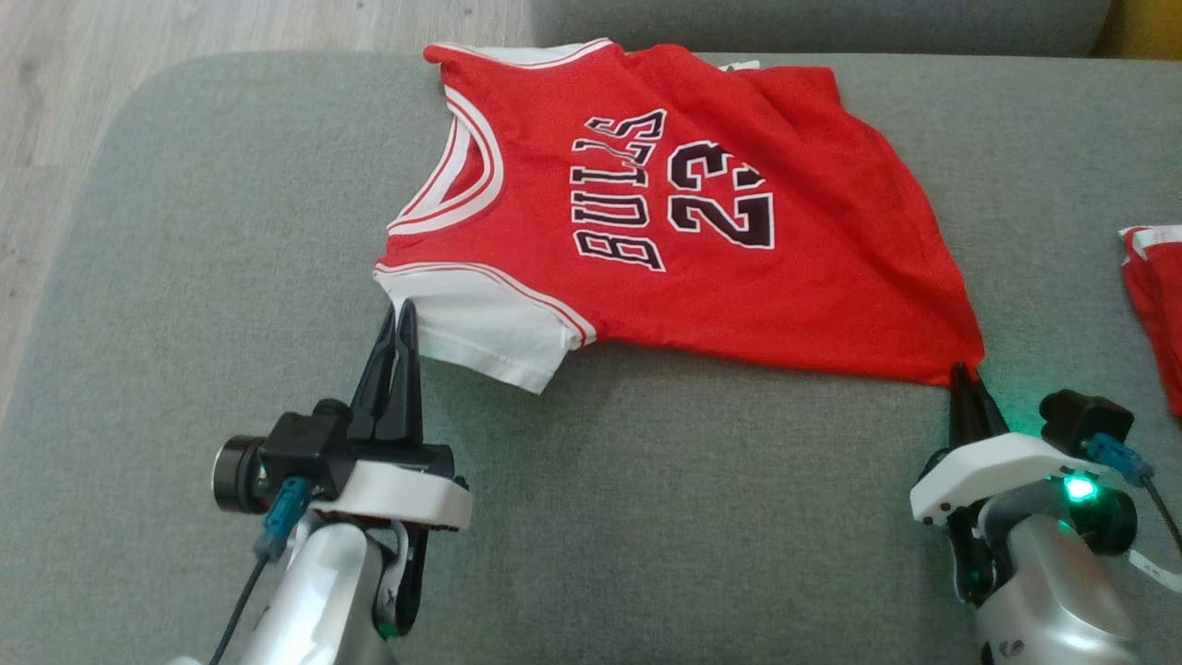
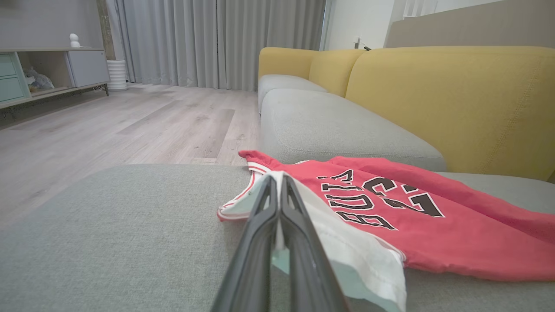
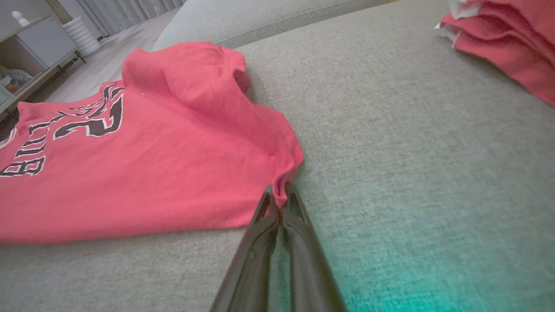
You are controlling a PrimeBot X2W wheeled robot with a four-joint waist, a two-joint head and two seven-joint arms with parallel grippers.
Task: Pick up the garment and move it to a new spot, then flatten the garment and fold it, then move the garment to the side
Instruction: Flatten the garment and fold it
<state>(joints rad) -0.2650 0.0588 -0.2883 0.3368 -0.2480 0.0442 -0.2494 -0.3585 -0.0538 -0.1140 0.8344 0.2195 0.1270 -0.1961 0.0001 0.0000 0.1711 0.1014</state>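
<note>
The garment (image 1: 665, 231) is a red jersey with white trim, "BULLS" and "23" in black, lying spread on the grey sofa seat (image 1: 231, 231), neck toward the left. My left gripper (image 1: 395, 314) is shut on the white sleeve edge at the garment's near left corner; in the left wrist view its tips (image 2: 277, 180) pinch the garment (image 2: 390, 216) there. My right gripper (image 1: 965, 371) is shut on the red hem corner at the near right; in the right wrist view the garment (image 3: 151, 173) bunches between its tips (image 3: 278, 190).
A folded pile of red clothes (image 1: 1154, 296) lies at the sofa's right edge, also in the right wrist view (image 3: 507, 47). Yellow back cushions (image 2: 455, 99) stand behind the seat. Wood floor (image 2: 108, 125) lies beyond the sofa's left end.
</note>
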